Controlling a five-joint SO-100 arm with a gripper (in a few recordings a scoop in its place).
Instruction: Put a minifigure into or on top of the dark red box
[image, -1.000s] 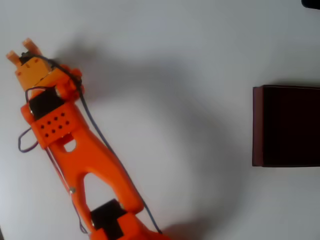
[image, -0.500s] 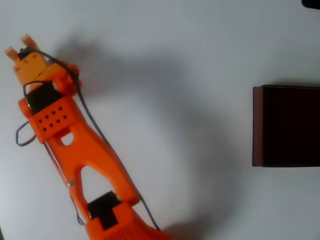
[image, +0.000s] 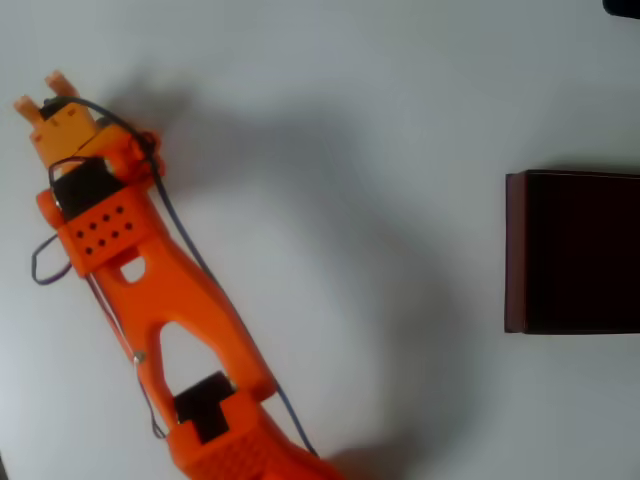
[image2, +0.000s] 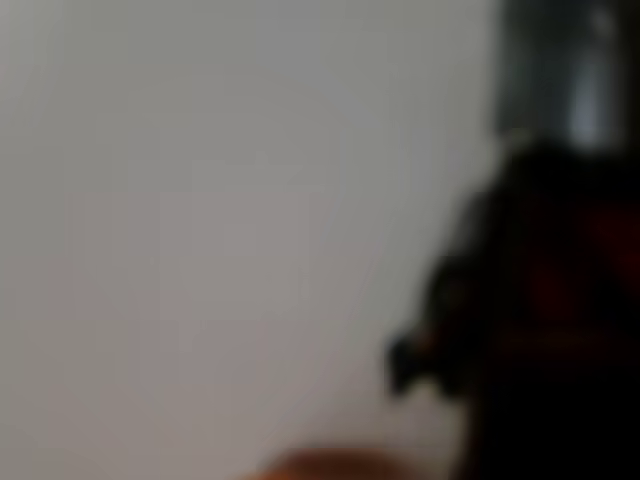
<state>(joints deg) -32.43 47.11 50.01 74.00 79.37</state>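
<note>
In the overhead view my orange gripper sits at the far top left of the white table, its two fingertips a little apart with a small dark shape between them. The wrist view is heavily blurred; the minifigure looms at the right as a dark body with a paler grey head on top, very close to the camera. The blur hides whether the fingers press on it. The dark red box stands at the right edge of the overhead view, open side up, far from the gripper.
My orange arm runs from the bottom edge diagonally up to the top left, trailing a dark cable. A wide stretch of bare white table lies between the arm and the box.
The arm has shifted slightly toward the upper left, and the gripper moved a few pixels near the top left corner. The box has not moved.
</note>
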